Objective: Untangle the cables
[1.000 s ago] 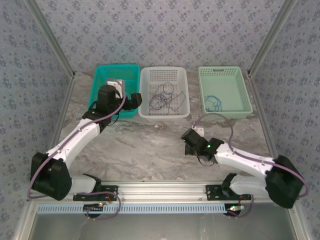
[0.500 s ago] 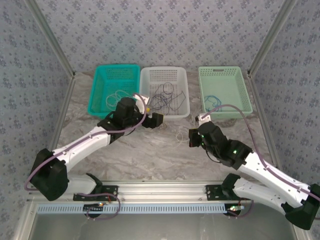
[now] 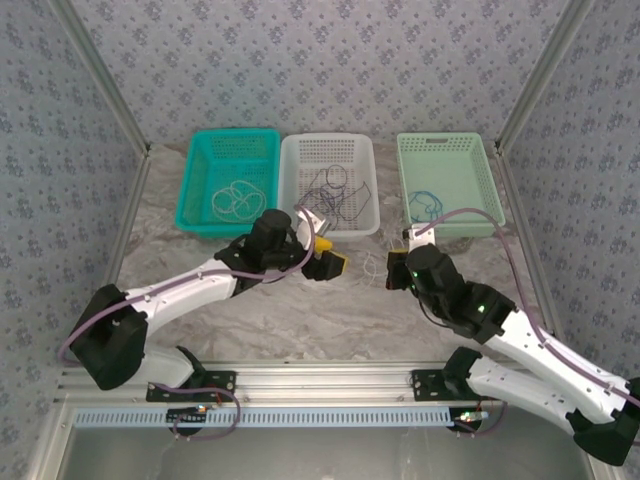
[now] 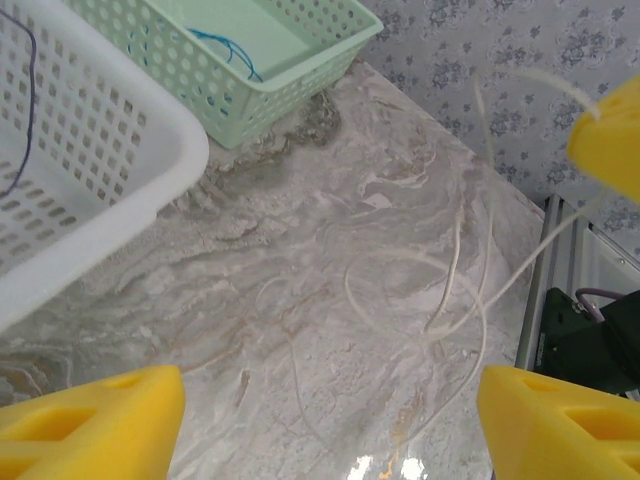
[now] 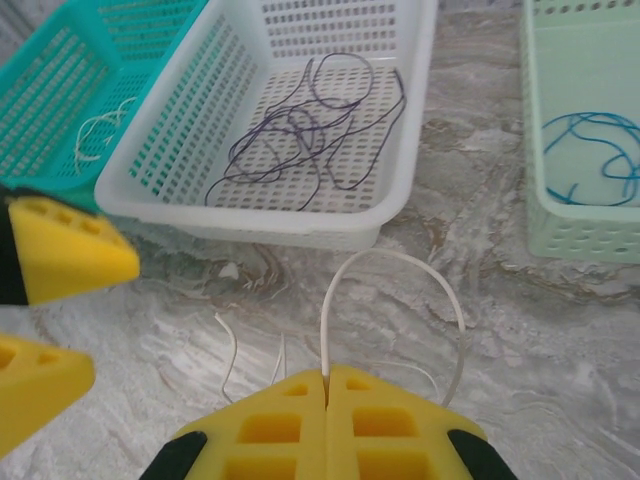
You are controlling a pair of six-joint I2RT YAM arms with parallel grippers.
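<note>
Marble table carries the slack of the white cable. My right gripper is clamped on its loop; my left gripper, spread wide, should pinch a free strand low, then draw away slowly.

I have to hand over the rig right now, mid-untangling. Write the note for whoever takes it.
Left gripper: open, holding nothing, well above the table in front of the white basket.
Right gripper: shut on a whitish cable that loops across the table.
Done: whitish loops lie in the teal basket, and a blue cable in the green basket.
Left: the dark cables lie tangled in the white basket; the held cable is in no basket yet.
</note>
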